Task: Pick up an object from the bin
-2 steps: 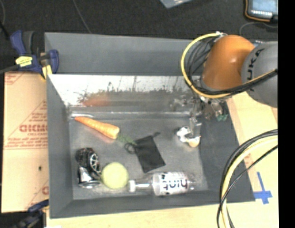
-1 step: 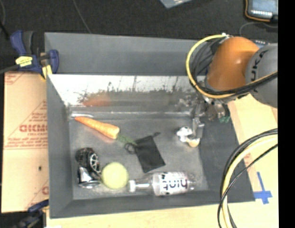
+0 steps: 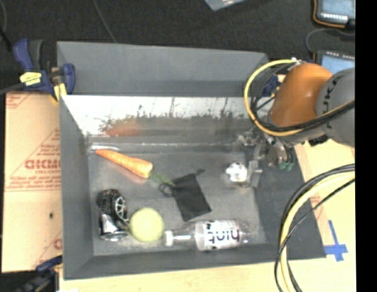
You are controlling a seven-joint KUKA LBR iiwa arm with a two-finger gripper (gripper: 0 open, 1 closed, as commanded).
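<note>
Showing as a small white lump (image 3: 236,173), knobbly and pale. Lying on the bin (image 3: 176,126) floor near the right wall, just left of the gripper (image 3: 256,163); touching it or not, unclear.

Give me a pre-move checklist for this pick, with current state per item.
1. Gripper is down inside the bin, at its right end: ok.
2. Candidate next to it: the small white object lies just beside the gripper, on the view's left of it: ok.
3. White object already in the grasp: cannot tell.
4. Candidate free of clutter: the black flat piece and clear bottle lie apart from it: ok.
5. Carrot and yellow-green ball are well off to the view's left: ok.
6. Gap between gripper and the bin's right wall: cannot tell.
</note>
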